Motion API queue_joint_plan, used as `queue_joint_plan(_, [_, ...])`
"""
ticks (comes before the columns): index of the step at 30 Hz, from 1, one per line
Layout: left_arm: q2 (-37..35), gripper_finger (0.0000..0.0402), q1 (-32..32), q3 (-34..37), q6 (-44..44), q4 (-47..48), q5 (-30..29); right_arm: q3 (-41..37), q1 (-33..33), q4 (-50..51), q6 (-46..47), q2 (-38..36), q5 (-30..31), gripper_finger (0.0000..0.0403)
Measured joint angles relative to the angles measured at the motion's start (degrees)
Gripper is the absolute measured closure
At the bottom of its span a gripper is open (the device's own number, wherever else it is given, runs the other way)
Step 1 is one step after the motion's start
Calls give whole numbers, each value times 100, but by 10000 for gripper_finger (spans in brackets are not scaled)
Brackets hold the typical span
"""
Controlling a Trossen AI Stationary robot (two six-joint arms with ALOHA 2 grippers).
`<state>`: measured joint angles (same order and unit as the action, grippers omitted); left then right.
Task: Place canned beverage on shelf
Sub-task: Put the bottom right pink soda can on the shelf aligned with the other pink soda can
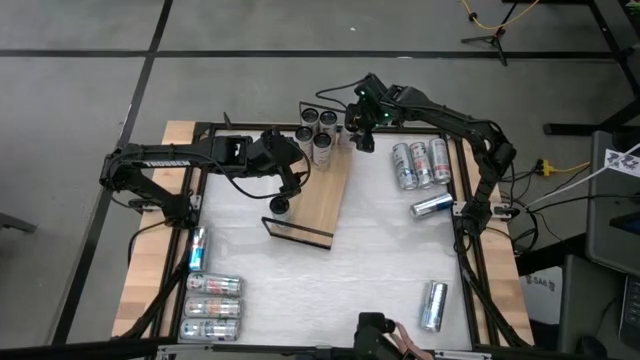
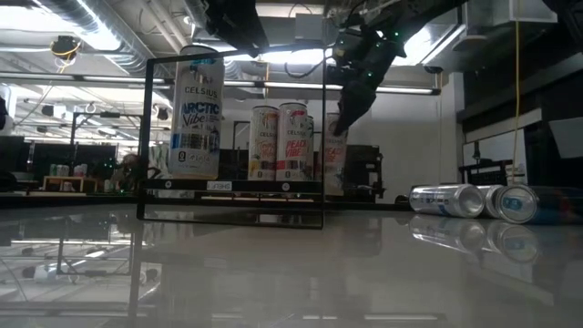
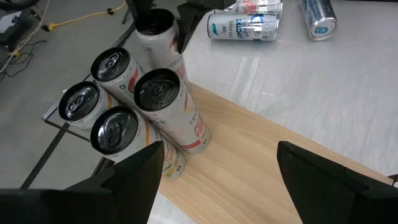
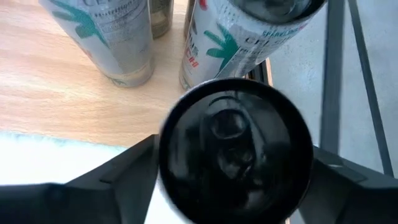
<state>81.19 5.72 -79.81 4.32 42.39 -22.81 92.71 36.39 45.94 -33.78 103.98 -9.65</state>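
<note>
At the far end of the long light-wood shelf board with black wire rails [image 1: 315, 195], lying aslant on the white worktop [image 1: 350, 280], the right pincer [image 1: 362, 128] is hovering around a tall slim aluminium beverage can with a dark top [image 4: 235, 149]. In the right wrist view its dark fingers [image 4: 112, 177] are standing on either side of the can's body; whether they are gripping or just letting go I cannot tell. The can is standing upright at the shelf's far corner, just beside a cluster of four upright white-and-red cans [image 3: 134, 106].

The left pincer [image 3: 214, 180] is hanging over the middle of the shelf with its fingers apart and nothing between them, near a lone upright white-and-blue can [image 2: 198, 111] by the shelf's near end.

Judging by looks, such a can is stiff if full but thin-walled, smooth and slippery, and tall enough to tip easily. The best hold is probably across the cylindrical body around mid-height, squeezing gently.

Spare silver cans [image 1: 420, 165] are lying on their sides along the worktop's right edge.
</note>
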Motion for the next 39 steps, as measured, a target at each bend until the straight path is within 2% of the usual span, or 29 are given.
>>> queue_joint_plan(4, [0, 96, 0, 0, 0, 0, 0, 0, 2, 21, 0, 0, 2, 47])
queue_joint_plan(9, [0, 96, 0, 0, 0, 0, 0, 0, 2, 21, 0, 0, 0, 28])
queue_joint_plan(21, [0, 95, 0, 0, 0, 0, 0, 0, 2, 2, -17, 0, 0, 28])
queue_joint_plan(29, [0, 95, 0, 0, 0, 0, 0, 0, 2, -241, -428, 0, -4, 29])
queue_joint_plan(39, [0, 95, -2, 0, 3, 1, 0, 0, 1, -310, -568, 0, -437, 29])
